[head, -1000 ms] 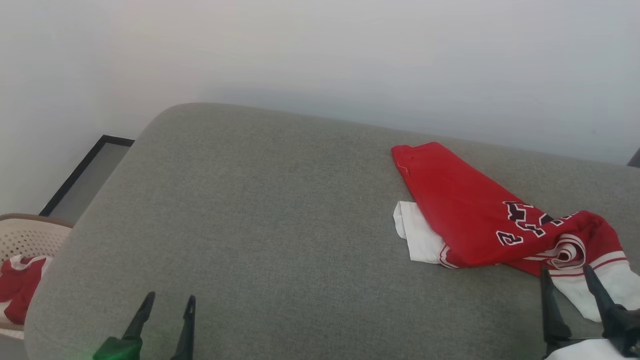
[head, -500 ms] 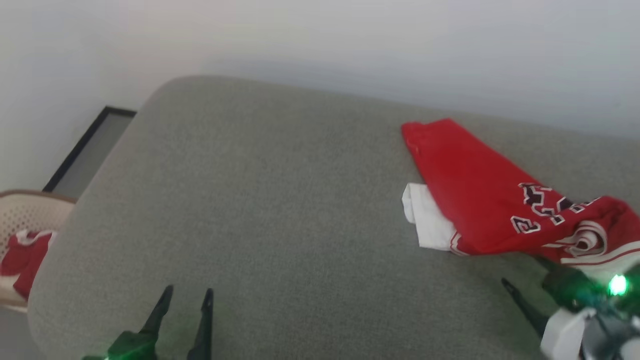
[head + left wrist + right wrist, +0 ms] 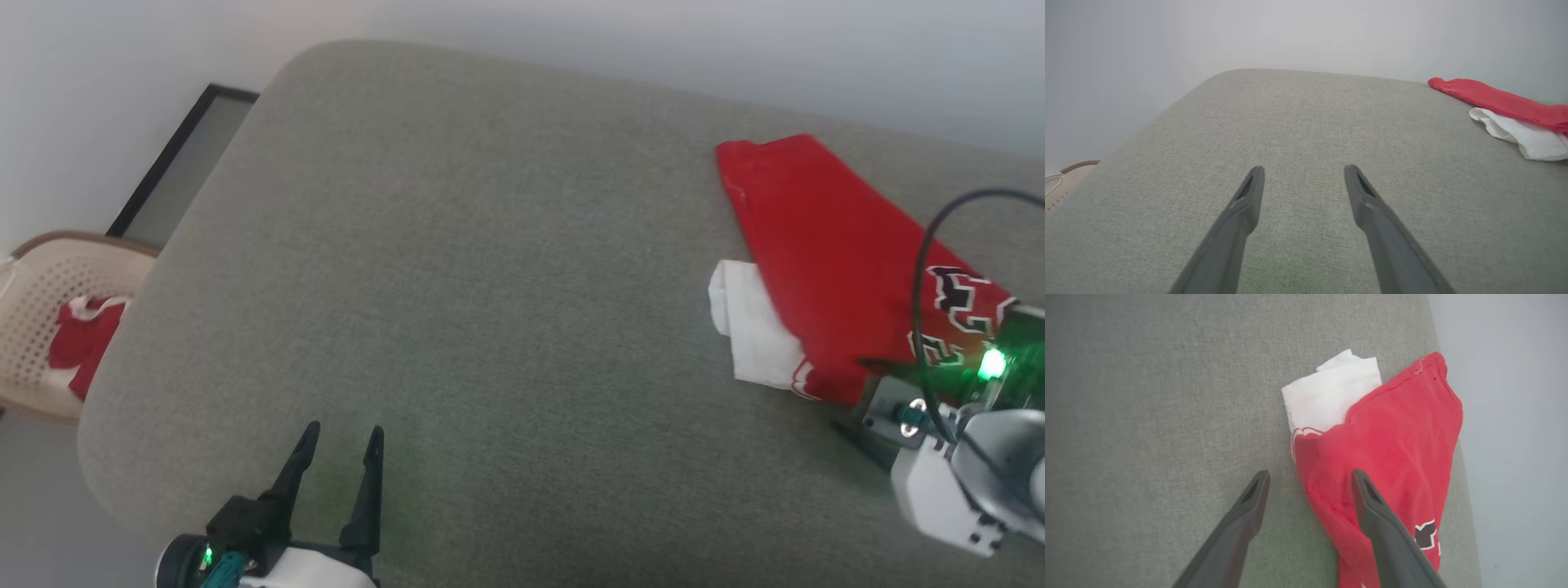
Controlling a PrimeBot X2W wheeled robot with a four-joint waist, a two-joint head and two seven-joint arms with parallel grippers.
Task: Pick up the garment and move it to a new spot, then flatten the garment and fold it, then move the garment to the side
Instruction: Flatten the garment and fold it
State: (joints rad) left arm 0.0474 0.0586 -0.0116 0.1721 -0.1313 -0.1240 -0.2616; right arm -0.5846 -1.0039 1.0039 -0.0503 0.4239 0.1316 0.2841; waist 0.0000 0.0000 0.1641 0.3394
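The garment lies bunched at the right of the head view on the grey cushion, with a white sleeve showing at its left. The right gripper hangs over its lower edge with fingers apart, one above red cloth and one above cushion, seemingly not touching. The left gripper, at lower left, has fingers apart and empty.

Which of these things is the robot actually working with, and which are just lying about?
In the job: red jersey with white sleeves, open right gripper at its edge, open left gripper.
Lying about: beige perforated basket, red-and-white cloth in it, black-framed panel.
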